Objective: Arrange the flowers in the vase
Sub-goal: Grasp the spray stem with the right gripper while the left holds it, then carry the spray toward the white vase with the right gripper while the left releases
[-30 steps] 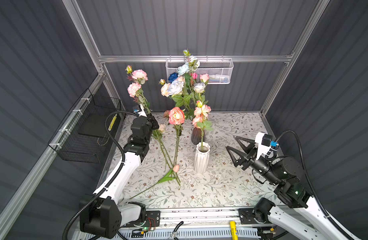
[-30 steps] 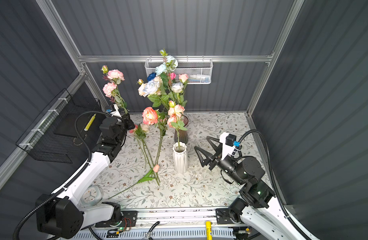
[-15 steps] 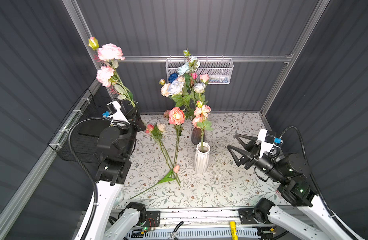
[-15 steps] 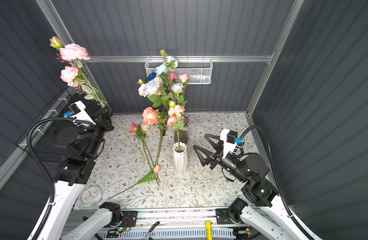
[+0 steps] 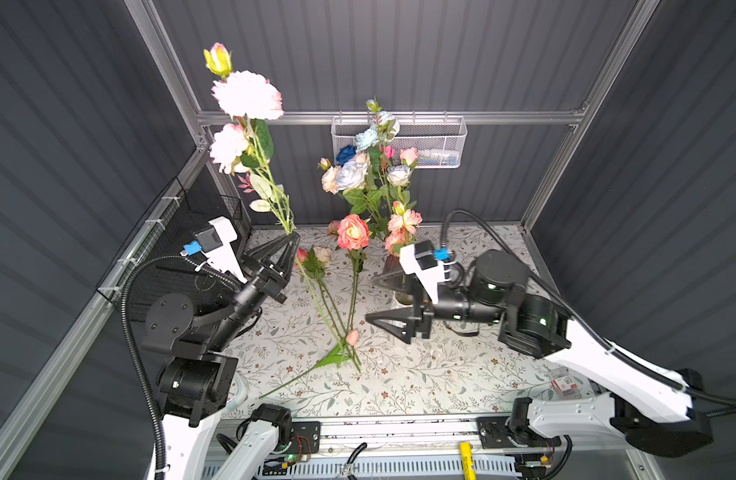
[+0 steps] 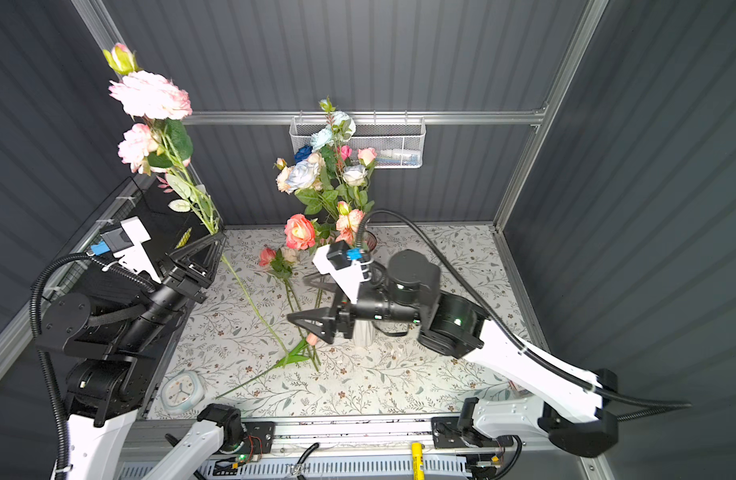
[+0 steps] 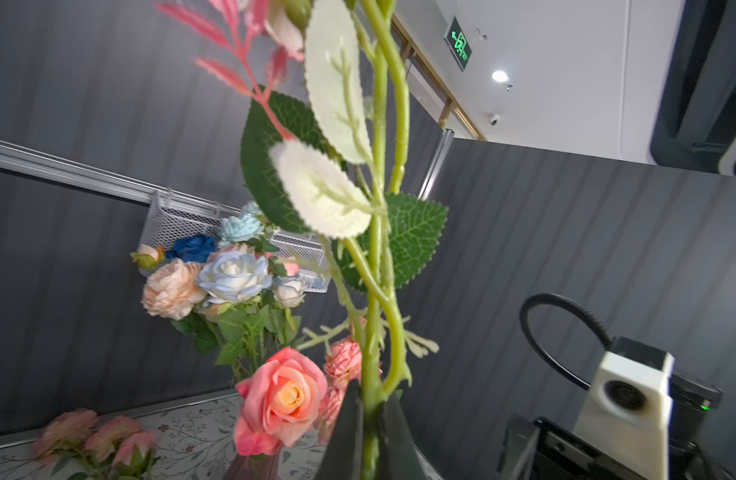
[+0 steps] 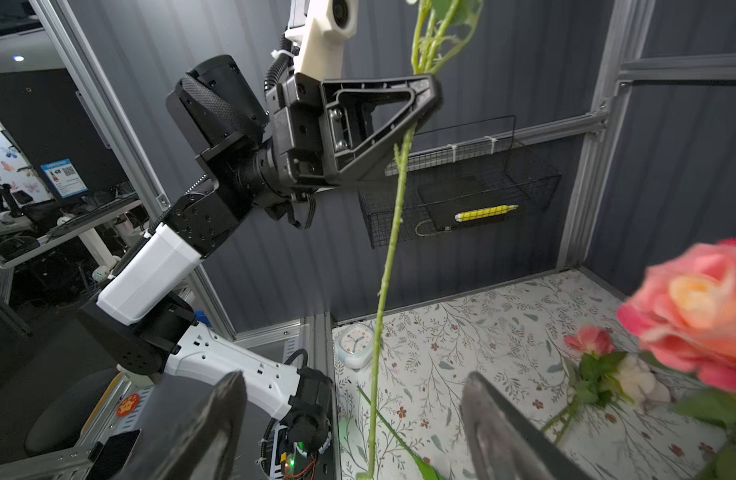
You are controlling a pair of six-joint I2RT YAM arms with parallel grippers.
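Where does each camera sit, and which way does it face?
Top views: high at the front, looking down at the table; both arms, the left gripper and the right gripper show.
Left wrist: behind the left gripper, facing up along the held stem toward the bouquet; own fingertips show.
Right wrist: behind the open right gripper, facing across to the left arm; own fingers show.
Shared: both wrist views show the held stem and peach rose.

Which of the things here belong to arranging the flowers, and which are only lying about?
For the job: pink peony stem in the left hand; loose flowers on the table; standing bouquet; white vase.
Lying about: small clock; white mesh basket; black wire basket with a yellow marker.
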